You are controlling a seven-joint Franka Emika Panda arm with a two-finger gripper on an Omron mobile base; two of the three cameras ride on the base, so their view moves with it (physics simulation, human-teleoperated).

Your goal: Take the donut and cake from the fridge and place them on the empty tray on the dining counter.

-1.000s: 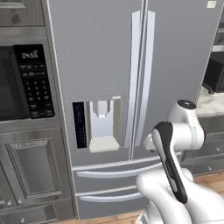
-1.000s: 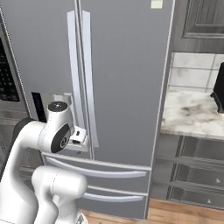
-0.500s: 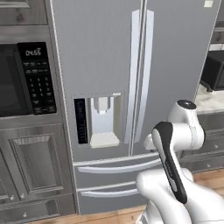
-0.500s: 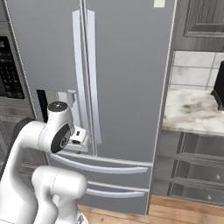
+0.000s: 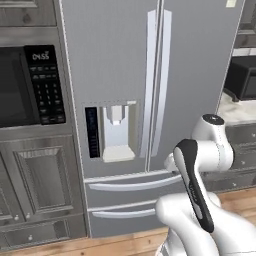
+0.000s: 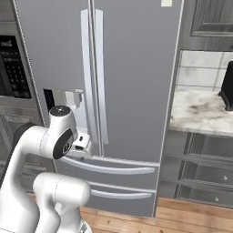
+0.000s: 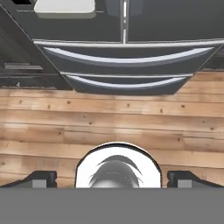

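Fridge fills centre frame, both doors shut, so contents hidden; top cut off. Two long vertical handles meet at centre seam, two drawers below, one dispenser in left door. Microwave cropped at left edge. Gripper, fingertips spread wide, empty, points down at wood floor w/ fridge drawers at top of hand view.

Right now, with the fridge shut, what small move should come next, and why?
Probably raise the claw toward a door handle. The fridge doors are closed, the claw is open, holds nothing, and points down at the wood floor before the drawers; donut and cake aren't reachable yet.
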